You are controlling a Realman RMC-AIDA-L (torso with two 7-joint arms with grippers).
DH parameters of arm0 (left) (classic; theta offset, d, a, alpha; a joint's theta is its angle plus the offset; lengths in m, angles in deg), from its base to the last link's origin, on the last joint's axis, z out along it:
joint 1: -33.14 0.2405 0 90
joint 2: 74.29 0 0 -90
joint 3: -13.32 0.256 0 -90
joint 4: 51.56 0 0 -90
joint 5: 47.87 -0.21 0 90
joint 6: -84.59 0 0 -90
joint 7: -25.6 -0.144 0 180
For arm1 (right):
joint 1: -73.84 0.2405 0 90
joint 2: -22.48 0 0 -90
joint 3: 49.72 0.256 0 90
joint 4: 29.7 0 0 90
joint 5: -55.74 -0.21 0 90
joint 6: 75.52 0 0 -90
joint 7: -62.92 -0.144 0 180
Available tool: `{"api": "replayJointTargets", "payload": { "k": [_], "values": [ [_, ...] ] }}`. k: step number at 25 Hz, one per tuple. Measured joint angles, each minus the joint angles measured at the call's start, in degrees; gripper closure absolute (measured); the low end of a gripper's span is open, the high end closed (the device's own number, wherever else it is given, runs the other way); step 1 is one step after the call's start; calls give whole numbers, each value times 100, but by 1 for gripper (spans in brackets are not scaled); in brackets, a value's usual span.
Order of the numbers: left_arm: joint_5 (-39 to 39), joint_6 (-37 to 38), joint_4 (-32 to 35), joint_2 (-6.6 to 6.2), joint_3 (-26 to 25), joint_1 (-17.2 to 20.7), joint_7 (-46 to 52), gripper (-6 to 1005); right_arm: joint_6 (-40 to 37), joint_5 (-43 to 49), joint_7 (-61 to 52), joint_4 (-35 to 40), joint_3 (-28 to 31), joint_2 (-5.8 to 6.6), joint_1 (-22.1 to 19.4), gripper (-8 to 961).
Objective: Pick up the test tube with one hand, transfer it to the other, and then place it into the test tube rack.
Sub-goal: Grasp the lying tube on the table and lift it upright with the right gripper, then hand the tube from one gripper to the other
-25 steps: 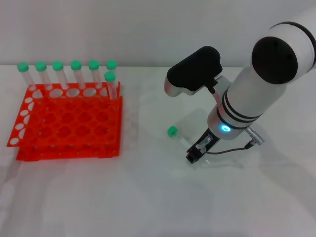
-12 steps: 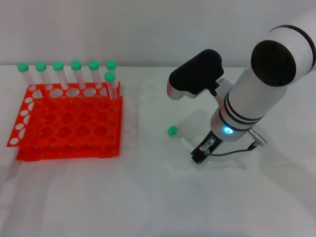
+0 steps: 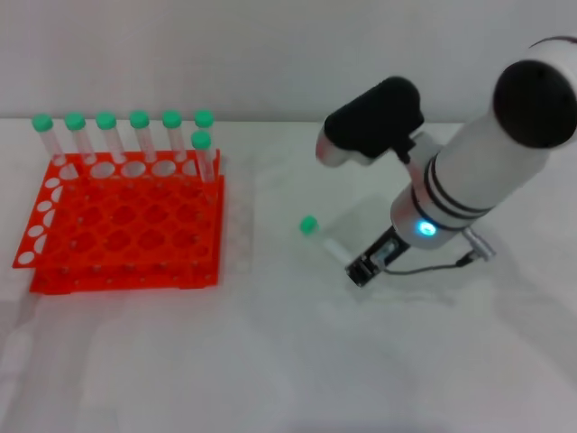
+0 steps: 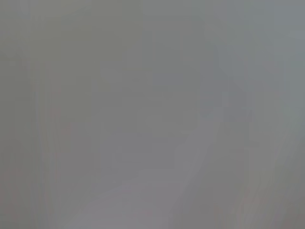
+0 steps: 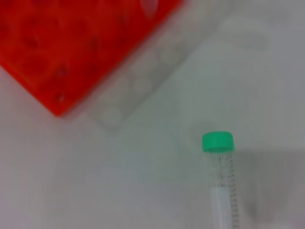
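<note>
your right gripper (image 3: 361, 271) had lifted the test tube (image 3: 323, 237), its cap end raised and shifted toward the test tube rack (image 3: 126, 230). it seemed clamped on the tube's tip. pickup looked done; handover next, though your left hand wasn't visible.

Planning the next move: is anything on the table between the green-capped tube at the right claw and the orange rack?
Nothing visible. In the head view only bare white table lies between the test tube at the right claw and the test tube rack.
</note>
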Motion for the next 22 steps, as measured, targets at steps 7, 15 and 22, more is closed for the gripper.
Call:
{"api": "replayJointTargets", "payload": {
  "k": [7,15,22],
  "values": [
    [26,-90,-17,0,3,-59,188,111,-259,-124,1255,1442,1451,-9,-1458,766],
    [-48,-185,-64,-25,45,-221,511,111,-1768,-2826,4093,2320,1950,14,-3555,766],
    [-518,-255,-167,-40,70,-339,786,119,-1690,-6610,7882,831,1968,32,-3999,766]
  ]
}}
